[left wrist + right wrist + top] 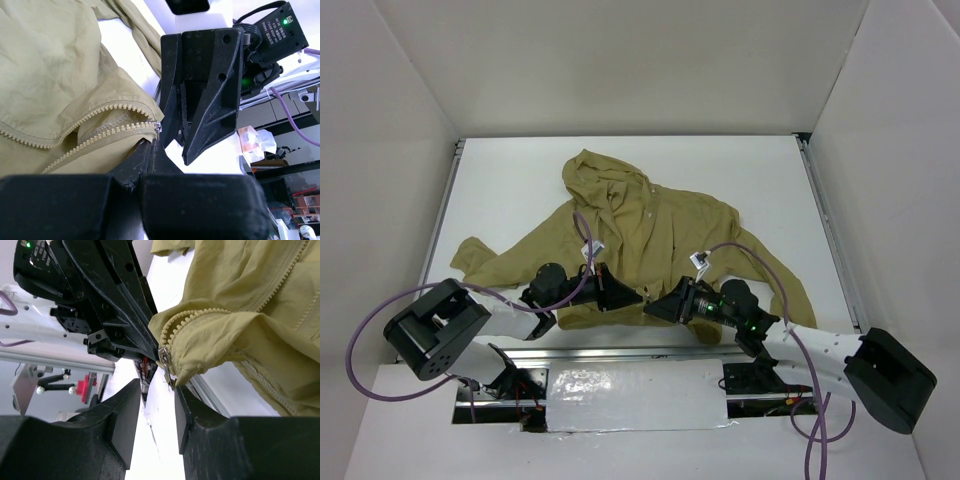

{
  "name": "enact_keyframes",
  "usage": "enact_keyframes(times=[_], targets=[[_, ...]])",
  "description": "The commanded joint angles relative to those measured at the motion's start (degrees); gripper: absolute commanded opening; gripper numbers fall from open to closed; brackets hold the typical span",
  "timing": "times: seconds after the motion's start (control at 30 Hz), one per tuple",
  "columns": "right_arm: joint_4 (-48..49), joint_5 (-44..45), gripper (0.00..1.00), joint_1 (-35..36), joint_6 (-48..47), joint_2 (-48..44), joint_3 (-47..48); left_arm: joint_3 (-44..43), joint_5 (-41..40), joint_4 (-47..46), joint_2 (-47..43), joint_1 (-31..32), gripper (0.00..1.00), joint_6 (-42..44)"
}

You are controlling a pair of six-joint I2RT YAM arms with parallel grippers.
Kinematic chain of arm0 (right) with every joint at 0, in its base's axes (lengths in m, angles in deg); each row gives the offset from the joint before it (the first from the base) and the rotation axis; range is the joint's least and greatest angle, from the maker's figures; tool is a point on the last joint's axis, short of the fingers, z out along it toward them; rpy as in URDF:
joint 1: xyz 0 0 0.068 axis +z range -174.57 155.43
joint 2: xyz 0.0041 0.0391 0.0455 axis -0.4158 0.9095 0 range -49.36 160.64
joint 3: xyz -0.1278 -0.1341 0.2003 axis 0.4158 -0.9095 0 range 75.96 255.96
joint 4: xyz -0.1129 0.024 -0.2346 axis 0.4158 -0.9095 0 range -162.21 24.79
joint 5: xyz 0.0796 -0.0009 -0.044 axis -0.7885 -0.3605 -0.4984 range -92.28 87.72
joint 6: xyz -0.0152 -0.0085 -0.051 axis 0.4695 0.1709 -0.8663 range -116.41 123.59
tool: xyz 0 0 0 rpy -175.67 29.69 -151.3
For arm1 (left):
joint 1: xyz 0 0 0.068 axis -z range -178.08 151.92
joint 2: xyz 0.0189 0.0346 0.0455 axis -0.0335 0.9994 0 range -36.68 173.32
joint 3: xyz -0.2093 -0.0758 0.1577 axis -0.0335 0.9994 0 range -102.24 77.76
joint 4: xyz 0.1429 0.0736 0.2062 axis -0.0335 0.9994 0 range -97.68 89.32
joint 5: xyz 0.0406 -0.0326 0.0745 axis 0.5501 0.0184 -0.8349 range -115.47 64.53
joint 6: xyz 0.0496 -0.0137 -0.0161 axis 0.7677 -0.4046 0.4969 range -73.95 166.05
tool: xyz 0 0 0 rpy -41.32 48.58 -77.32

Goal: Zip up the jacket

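Note:
The olive-tan jacket (650, 230) lies spread on the white table, hood at the far end, front zipper open. My left gripper (632, 296) is shut on the jacket's bottom hem at the zipper's lower end; in the left wrist view (154, 142) the jaws are pressed together right under the metal slider (158, 127). My right gripper (653, 308) faces it, open, its jaws standing apart in the right wrist view (154, 390). The slider and its pull tab (165, 365) hang just off the tip of its right finger (187, 410). The two rows of zipper teeth (100, 120) part above the slider.
The hem sits at the table's near edge by the metal rail (620, 352). White enclosure walls (380, 150) stand left, right and at the back. Purple cables (760, 255) arc over the jacket's right sleeve. Both grippers are almost tip to tip.

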Motion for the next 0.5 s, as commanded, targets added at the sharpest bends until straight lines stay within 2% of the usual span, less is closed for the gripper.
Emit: enact_keyframes(times=[0.0,0.47], targets=[[3.8,2.9,0.40,0.6,0.2,0.1,0.1,-0.1,1.3,-6.0,0.7,-0.3,0.00,0.1],[5.7,4.8,0.24,1.4,1.3,2.8,0.0,-0.2,1.6,-8.4,2.1,-0.3,0.00,-0.9]])
